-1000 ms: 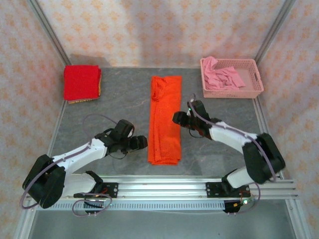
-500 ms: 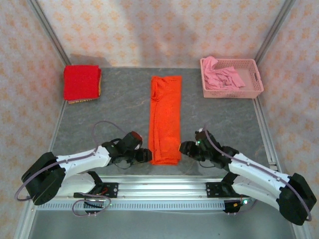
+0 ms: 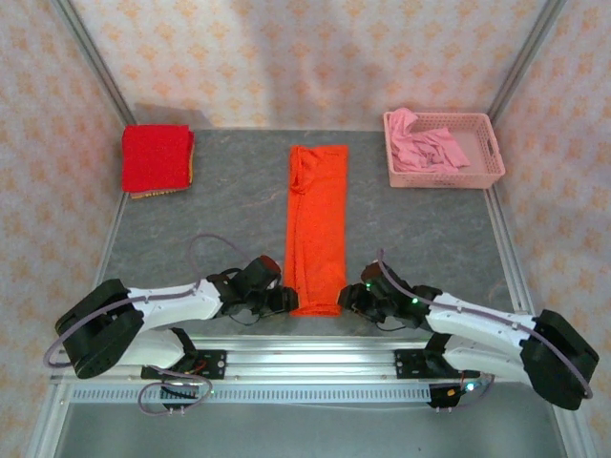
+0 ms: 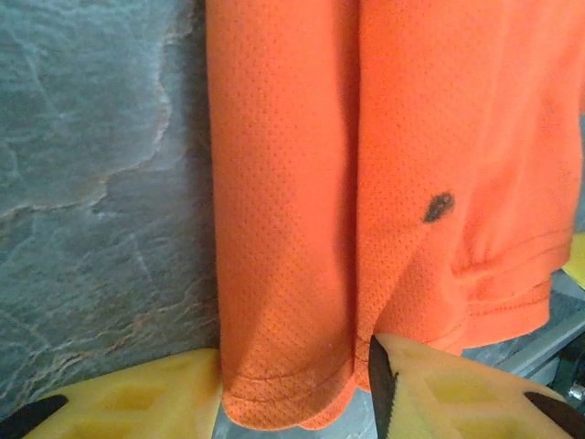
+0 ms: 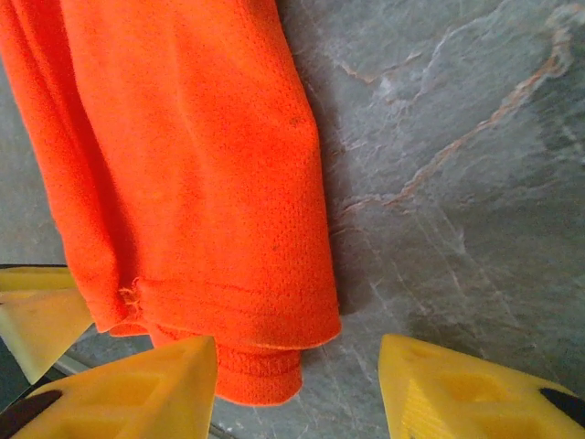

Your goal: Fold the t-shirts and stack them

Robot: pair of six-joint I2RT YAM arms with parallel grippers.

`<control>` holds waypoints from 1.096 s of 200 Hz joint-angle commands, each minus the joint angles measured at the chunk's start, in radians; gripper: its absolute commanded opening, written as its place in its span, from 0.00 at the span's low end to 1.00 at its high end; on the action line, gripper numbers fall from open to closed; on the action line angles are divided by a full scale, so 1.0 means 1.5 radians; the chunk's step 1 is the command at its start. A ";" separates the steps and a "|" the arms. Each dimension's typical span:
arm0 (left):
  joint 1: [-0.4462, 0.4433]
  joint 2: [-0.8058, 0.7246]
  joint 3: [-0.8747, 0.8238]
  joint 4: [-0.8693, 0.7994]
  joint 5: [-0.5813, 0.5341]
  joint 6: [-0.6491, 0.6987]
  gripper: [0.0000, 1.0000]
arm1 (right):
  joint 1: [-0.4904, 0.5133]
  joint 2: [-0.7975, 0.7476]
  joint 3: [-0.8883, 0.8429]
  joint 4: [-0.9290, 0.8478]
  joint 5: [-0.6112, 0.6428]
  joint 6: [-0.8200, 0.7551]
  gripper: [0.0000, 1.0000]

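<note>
Grey marbled tabletop [image 3: 220, 200]. Lying folded, far-left corner: red t-shirt [image 3: 158, 158]. Straddling near-left hem corner, jaws apart: left gripper [image 3: 284, 301]. Stretching down centre, folded narrow: orange t-shirt [image 3: 318, 229]. Flanking near-right hem corner, jaws apart: right gripper [image 3: 347, 298]. Sitting far right: pink lattice basket [image 3: 493, 153].

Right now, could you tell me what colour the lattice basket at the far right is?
The basket is pink, clearest in the top external view.

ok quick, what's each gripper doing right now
Left gripper: open, straddling the near hem of the orange t-shirt.
Right gripper: open, around its other near corner, not clamped.
</note>
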 commanded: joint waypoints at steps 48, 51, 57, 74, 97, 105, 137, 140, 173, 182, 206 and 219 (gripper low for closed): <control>-0.003 0.025 0.014 0.023 -0.017 0.003 0.36 | 0.008 0.056 0.004 0.089 0.008 0.015 0.50; -0.003 0.026 0.015 0.023 -0.017 0.003 0.35 | 0.008 0.059 0.005 0.090 0.008 0.015 0.50; -0.003 0.027 0.016 0.023 -0.017 0.003 0.34 | 0.008 0.064 0.005 0.092 0.008 0.014 0.50; -0.003 0.030 0.017 0.026 -0.017 0.003 0.31 | 0.008 0.075 0.007 0.105 0.007 0.016 0.50; -0.003 0.032 0.017 0.030 -0.016 0.001 0.30 | 0.009 0.082 0.005 0.121 -0.001 0.024 0.43; -0.003 0.032 0.017 0.032 -0.016 0.001 0.30 | 0.010 0.081 0.005 0.120 -0.002 0.025 0.40; -0.003 0.034 0.018 0.036 -0.015 0.001 0.27 | 0.013 0.074 0.008 0.120 -0.005 0.028 0.22; -0.003 0.034 0.018 0.036 -0.015 0.001 0.27 | 0.013 0.073 0.008 0.120 -0.005 0.028 0.21; -0.003 0.031 0.016 0.036 -0.016 0.002 0.27 | 0.016 0.076 0.005 0.121 -0.001 0.033 0.25; -0.003 0.031 0.016 0.036 -0.016 0.002 0.27 | 0.016 0.079 0.003 0.126 -0.002 0.034 0.30; -0.003 0.032 0.017 0.039 -0.016 0.003 0.26 | 0.020 0.082 0.000 0.137 -0.005 0.038 0.32; -0.003 0.034 0.018 0.042 -0.016 0.003 0.25 | 0.019 0.087 0.000 0.140 -0.005 0.038 0.29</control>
